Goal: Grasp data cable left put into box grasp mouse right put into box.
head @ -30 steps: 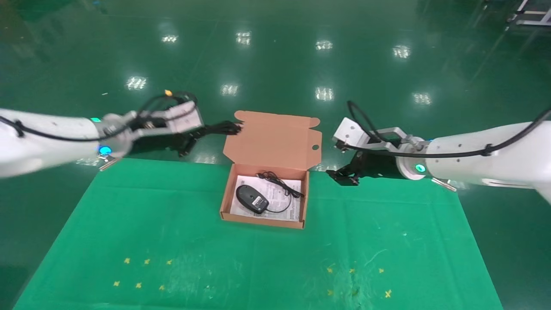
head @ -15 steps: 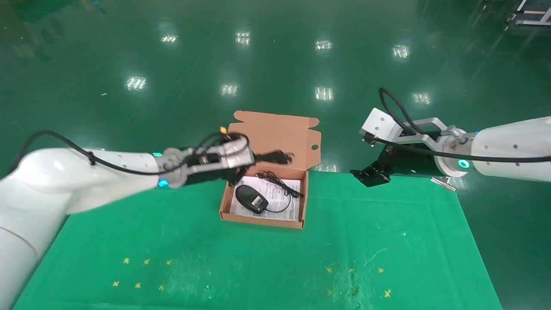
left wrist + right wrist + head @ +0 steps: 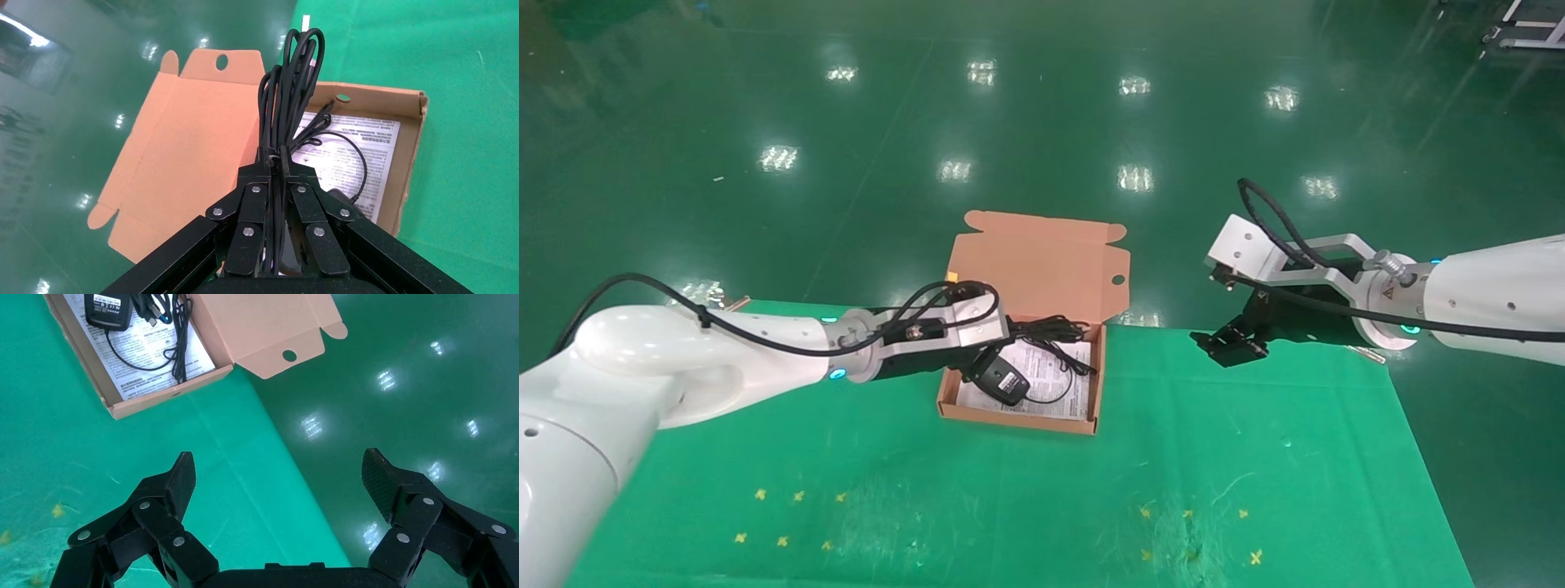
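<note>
Holding the data cable [image 3: 287, 92] tight between its closed fingers, the left gripper [image 3: 275, 160] hangs over the back part of the box [image 3: 1019, 415], which sits on the green cloth [image 3: 1254, 457]. The left wrist view shows the black loops sticking out past the fingers, above the white paper in the box. The head view hides that grip behind the arm, but it shows the mouse [image 3: 999, 377] lying in the box with its label up. The right gripper [image 3: 278, 478] waits off to the right near the cloth's far edge, and the right wrist view shows its fingers spread wide with nothing in them.
</note>
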